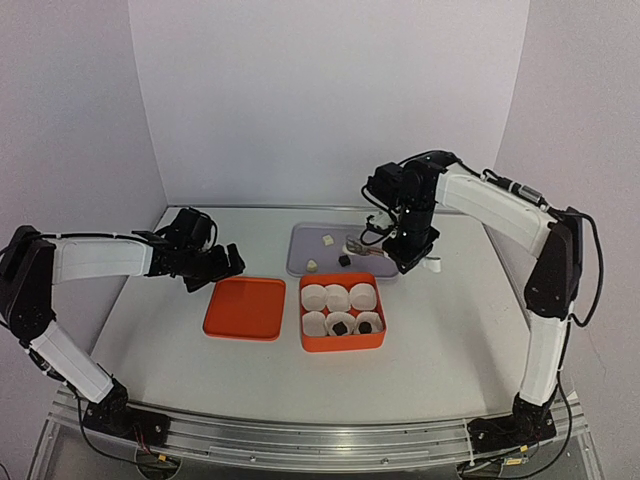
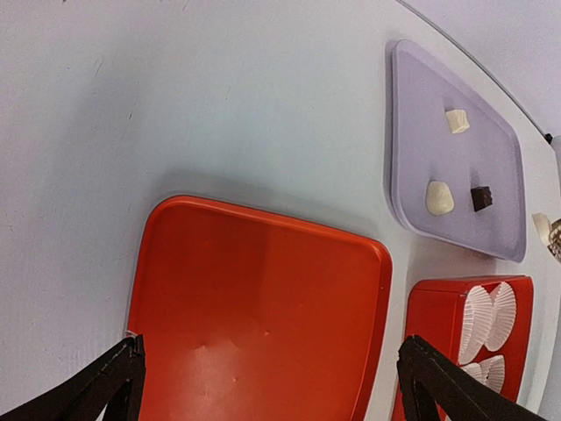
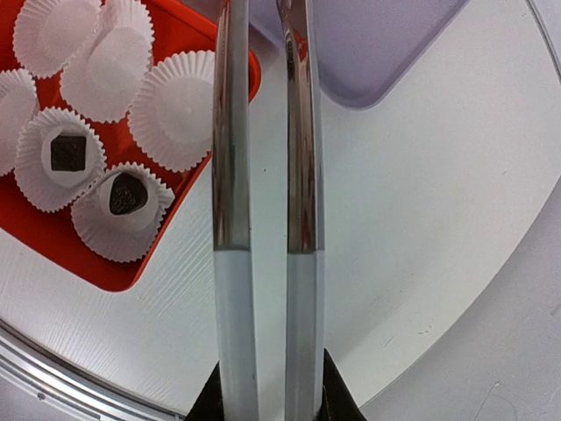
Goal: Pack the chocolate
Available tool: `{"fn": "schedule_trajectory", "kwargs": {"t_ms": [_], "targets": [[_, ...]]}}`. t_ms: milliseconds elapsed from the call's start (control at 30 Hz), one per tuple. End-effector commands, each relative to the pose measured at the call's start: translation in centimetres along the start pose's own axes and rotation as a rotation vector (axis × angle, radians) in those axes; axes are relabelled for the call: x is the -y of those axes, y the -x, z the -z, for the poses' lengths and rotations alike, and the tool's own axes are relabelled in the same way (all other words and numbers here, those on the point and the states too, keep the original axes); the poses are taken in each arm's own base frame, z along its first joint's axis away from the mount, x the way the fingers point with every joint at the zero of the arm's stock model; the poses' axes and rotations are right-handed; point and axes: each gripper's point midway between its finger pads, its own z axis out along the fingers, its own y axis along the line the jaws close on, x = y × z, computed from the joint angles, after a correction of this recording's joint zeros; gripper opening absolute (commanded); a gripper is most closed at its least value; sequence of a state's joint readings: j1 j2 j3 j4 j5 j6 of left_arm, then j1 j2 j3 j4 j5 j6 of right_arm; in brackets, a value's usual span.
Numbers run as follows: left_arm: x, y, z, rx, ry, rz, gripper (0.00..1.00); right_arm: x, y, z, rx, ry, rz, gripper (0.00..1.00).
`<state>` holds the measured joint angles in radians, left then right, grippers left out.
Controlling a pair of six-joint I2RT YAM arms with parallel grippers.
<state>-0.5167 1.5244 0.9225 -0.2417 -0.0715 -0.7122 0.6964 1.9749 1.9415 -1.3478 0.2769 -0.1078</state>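
Note:
A lavender tray holds two cream chocolates and one dark chocolate; they also show in the left wrist view. An orange box holds several white paper cups; two hold dark chocolates. My right gripper is shut on metal tongs, whose tips pinch a cream lump above the tray's right end. My left gripper is open above the orange lid.
The orange lid lies flat left of the box. Tray, lid and box sit close together mid-table. White walls close in the back and sides. A metal rail runs along the near edge.

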Motion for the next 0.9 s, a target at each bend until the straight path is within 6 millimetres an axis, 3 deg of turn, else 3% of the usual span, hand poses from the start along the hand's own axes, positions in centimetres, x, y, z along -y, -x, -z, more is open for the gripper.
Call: {"fn": "schedule_trajectory", "kwargs": {"t_ms": [0, 167, 467, 567, 733, 867], "targets": [[1.2, 1.5, 1.6, 0.057, -0.058, 0.025, 1.00, -0.6, -1.1, 3.7, 0.104, 0.054, -0.007, 0.05], [1.1, 1.5, 1.7, 0.060, -0.056, 0.030, 1.00, -2.6, -2.7, 3.8, 0.106, 0.124, 0.050, 0.04], [1.0, 1.6, 2.1, 0.070, -0.054, 0.043, 1.00, -4.2, -5.8, 3.5, 0.058, 0.087, 0.044, 0.04], [1.0, 1.6, 2.1, 0.069, -0.055, 0.045, 1.00, -4.8, -7.1, 3.2, 0.017, 0.048, 0.020, 0.04], [0.9, 1.5, 2.1, 0.070, -0.056, 0.048, 1.00, -3.7, -8.5, 3.1, -0.032, -0.103, -0.053, 0.05], [0.8, 1.3, 2.1, 0.068, -0.057, 0.051, 1.00, -5.2, -8.7, 2.5, -0.055, -0.102, -0.073, 0.05]]}}
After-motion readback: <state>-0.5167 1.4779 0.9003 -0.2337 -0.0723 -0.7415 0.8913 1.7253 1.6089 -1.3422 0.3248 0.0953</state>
